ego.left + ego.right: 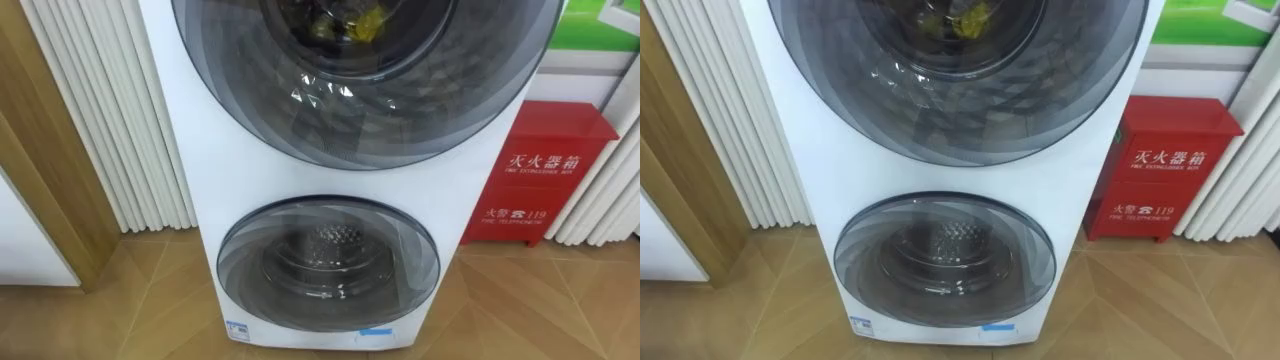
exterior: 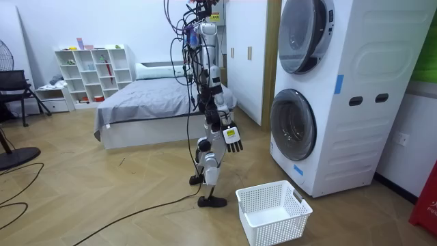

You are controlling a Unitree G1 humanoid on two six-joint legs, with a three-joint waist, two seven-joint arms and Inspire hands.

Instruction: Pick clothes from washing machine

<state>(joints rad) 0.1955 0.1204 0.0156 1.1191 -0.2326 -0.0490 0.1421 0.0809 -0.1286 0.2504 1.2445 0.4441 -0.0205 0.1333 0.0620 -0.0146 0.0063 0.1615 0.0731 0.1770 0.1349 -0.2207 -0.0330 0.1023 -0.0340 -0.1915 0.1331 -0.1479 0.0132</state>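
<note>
A white stacked washing machine (image 2: 341, 96) stands before me. Its upper round door (image 1: 365, 80) is closed, and yellow and dark clothes (image 1: 340, 20) lie behind the glass. Below it, the lower door (image 1: 328, 262) is closed too, with a bare metal drum inside. In the room view I stand upright about a step from the machine, facing it. My right hand (image 2: 232, 135) hangs in front of my body with straight fingers and holds nothing. A white plastic laundry basket (image 2: 273, 212) sits on the floor between my feet and the machine.
A red fire-extinguisher cabinet (image 1: 548, 170) stands on the floor right of the machine. White slatted panels (image 1: 110, 110) and a wooden frame (image 1: 50, 180) are at its left. Behind me are a bed (image 2: 147, 106) and a white shelf (image 2: 92, 72). The floor is wooden parquet.
</note>
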